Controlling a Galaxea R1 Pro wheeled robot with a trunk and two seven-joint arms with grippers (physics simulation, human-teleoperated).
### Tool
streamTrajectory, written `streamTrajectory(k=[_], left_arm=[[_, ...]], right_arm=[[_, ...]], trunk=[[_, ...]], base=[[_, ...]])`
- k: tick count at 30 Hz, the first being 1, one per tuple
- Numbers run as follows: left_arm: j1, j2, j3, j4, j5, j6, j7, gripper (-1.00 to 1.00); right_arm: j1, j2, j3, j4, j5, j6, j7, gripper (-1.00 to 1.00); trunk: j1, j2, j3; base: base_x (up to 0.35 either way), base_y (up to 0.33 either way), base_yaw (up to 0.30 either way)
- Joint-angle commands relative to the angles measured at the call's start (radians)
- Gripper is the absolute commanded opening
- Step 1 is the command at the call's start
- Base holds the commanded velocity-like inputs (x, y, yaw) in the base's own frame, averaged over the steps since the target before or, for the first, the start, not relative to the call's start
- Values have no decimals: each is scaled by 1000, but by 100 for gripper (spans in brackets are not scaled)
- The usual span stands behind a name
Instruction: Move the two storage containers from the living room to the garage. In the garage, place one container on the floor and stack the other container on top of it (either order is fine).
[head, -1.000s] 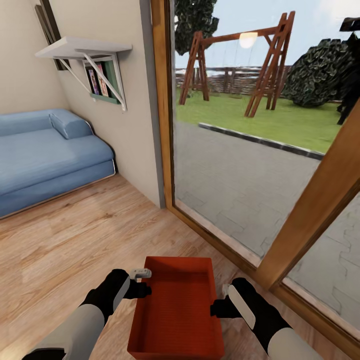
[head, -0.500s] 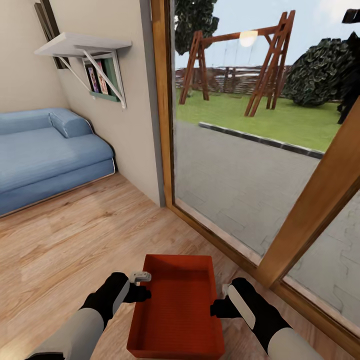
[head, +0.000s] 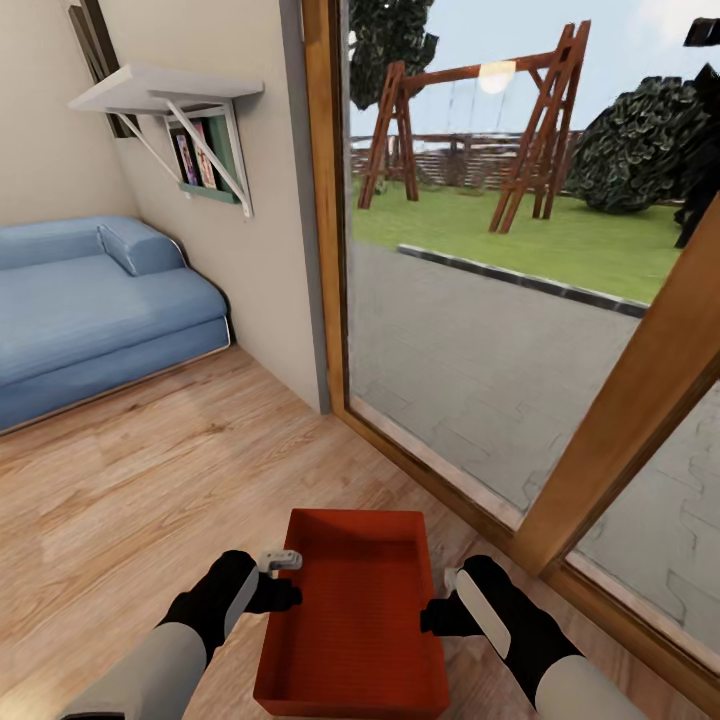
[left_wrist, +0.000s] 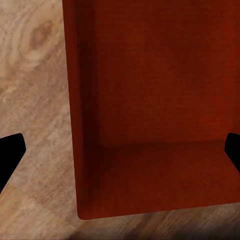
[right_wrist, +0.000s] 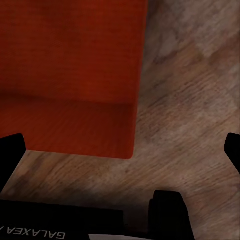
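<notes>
One storage container (head: 352, 615) on wood floor (head: 150, 480); left gripper (head: 283, 595) and right gripper (head: 432, 617) flank it, fingers spread.

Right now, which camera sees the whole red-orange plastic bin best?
The head view: the red-orange rectangular bin shows nearly whole there, open top and all four walls, on the wood floor between both arms. Each wrist view catches just one corner close up.

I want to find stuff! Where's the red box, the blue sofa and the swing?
storage container (head: 355, 620), head view, on its inside bottom.
blue sofa (head: 90, 320), head view, on the seat cushion.
swing frame (head: 535, 150), head view, on its right wooden legs.
</notes>
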Motion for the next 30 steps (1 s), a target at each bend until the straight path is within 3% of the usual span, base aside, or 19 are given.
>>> streamTrajectory(k=[1,8,13,26,30], left_arm=[[0,-1,5,-2,-5,5,-5,100],[0,0,6,-2,-5,5,-5,100],[1,1,6,-2,-5,5,-5,100],[7,1,7,0,-2,5,-5,100],[7,1,7,0,-2,5,-5,100]], right_arm=[[-1,-1,5,-1,-10,2,-9,100],[-1,-1,5,-2,-10,2,-10,100],[-1,-1,5,-2,-10,2,-10,100],[-1,-1,5,-2,-10,2,-9,100],[-1,-1,5,-2,-10,2,-10,100]], trunk=[[0,0,-1],[0,0,-1],[19,-35,-17],[19,-35,-17],[34,-63,-29]], base=[[0,0,0],[0,0,0],[0,0,0],[0,0,0],[0,0,0]])
